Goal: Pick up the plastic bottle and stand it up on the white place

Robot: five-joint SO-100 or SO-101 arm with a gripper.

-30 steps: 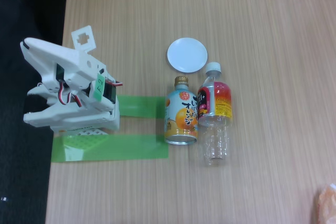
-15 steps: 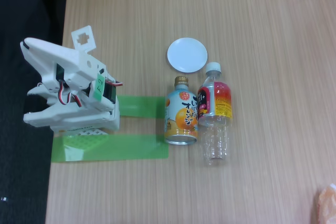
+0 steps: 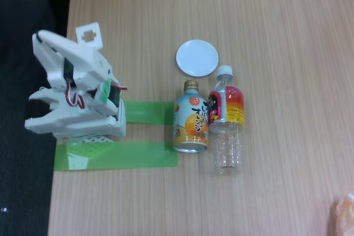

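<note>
**Reach just begun; bottle lying flat**

Landmark: white saucer (image 3: 197, 57). Plastic bottle (image 3: 225, 120) lies on its side just below it, cap near the rim, touching the orange-drink can (image 3: 191, 124). Arm is folded well left of saucer; hand (image 3: 88, 35) far from bottle, opening can't tell. Next, I judge: reach over w/o nudging can, grip mid-body.
</note>
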